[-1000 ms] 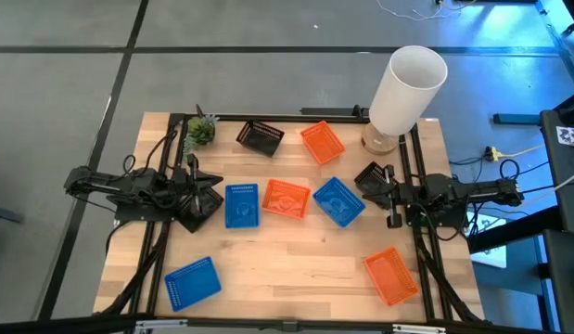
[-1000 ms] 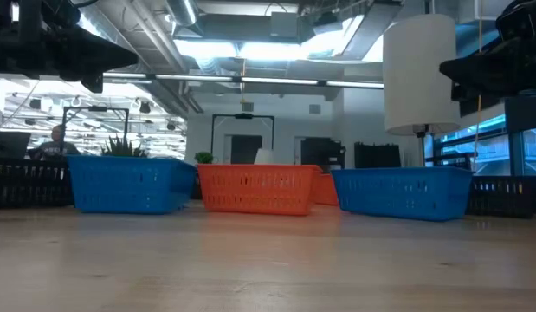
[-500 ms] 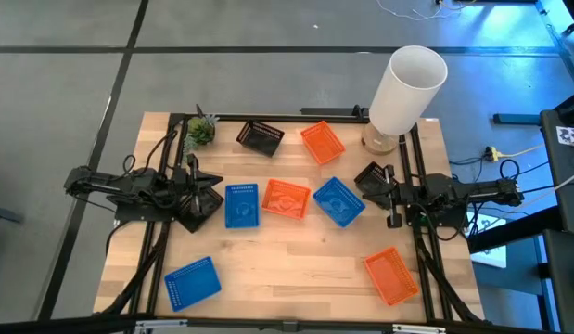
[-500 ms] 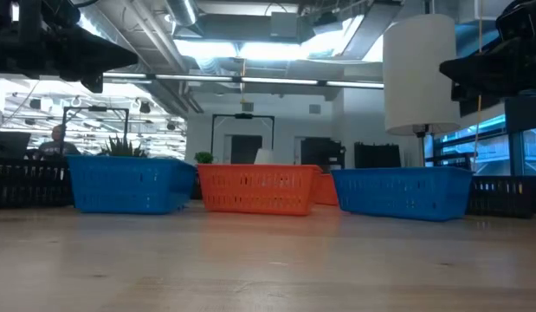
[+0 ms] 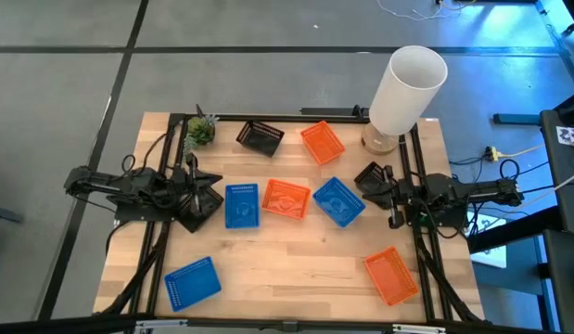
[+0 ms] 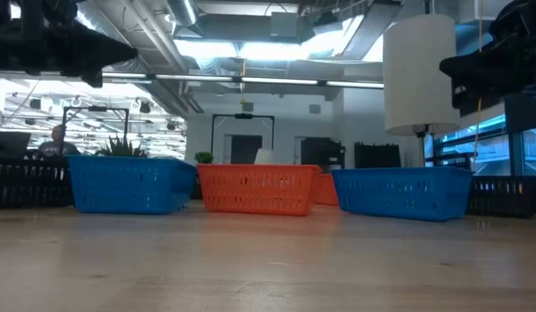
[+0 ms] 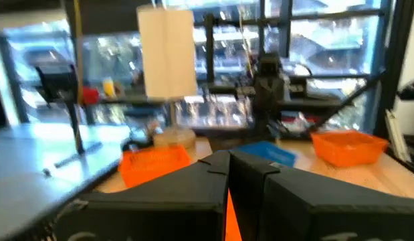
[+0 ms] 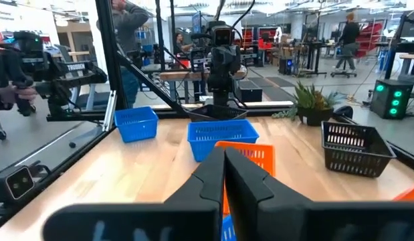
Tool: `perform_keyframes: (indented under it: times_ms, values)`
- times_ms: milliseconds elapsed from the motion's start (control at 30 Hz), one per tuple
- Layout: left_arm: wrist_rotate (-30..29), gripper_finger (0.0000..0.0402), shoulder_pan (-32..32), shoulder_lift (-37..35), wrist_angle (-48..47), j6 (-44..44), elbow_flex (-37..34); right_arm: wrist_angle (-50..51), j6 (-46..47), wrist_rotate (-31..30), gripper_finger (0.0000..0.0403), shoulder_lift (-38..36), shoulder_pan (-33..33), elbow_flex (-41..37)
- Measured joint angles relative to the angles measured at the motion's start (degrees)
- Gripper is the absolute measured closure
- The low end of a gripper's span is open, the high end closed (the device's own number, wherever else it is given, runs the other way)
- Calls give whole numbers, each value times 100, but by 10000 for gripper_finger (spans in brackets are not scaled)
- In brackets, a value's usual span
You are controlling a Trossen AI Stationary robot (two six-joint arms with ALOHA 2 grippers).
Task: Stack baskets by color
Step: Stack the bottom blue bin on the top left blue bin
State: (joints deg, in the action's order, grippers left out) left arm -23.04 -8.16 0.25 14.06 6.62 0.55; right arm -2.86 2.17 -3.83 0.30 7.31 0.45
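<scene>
Three blue baskets (image 5: 241,205) (image 5: 338,200) (image 5: 192,282), three orange ones (image 5: 286,199) (image 5: 322,142) (image 5: 391,275) and a black one (image 5: 261,137) rest on their bottoms, spread over the table. Two more black baskets (image 6: 25,184) (image 6: 506,195) sit below the arms. My left gripper (image 7: 228,161) hovers shut above the table's left side (image 5: 210,193). My right gripper (image 8: 224,159) hovers shut above the right side (image 5: 368,186). Neither one has anything between its fingers.
A tall white cylinder (image 5: 407,88) stands on a round base at the far right corner. A small green plant (image 5: 201,130) sits at the far left. Black frame rails (image 5: 418,250) run along both sides. People move about in the room beyond the table.
My right gripper has rolled slightly about its own pointing line, staying in place. No basket has moved.
</scene>
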Motion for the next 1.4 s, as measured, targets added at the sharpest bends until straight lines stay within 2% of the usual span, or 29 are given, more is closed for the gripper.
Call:
perform_keyframes:
  times_ms: [133,233,467,567,700,867,1033,1133,1400]
  values:
    - [455,401,-5,9,-49,274,443,-16,-323,-18,389,0,-2,0]
    - [586,401,-20,212,-801,430,1120,-17,-439,-35,389,1,-2,0]
    - [307,401,-20,1696,-2895,179,3094,-26,-408,-102,389,1,-1,0]
    - [269,401,-20,2582,-3844,-399,3937,-28,-414,-103,389,2,-1,0]
    - [322,401,-20,3763,-5501,-2077,5106,-32,-414,-103,389,2,0,0]
    - [1368,401,-196,5096,-7476,-4026,6271,-32,-417,-105,389,2,-1,0]
    - [2355,401,-618,5842,-8655,-5372,6655,-38,-415,-106,389,0,0,0]
    - [2795,401,-894,6033,-8858,-5893,6598,-80,-417,-107,389,0,0,0]
    - [2553,401,-1478,6096,-8199,-6934,6353,-157,-414,-110,389,-2,-2,0]
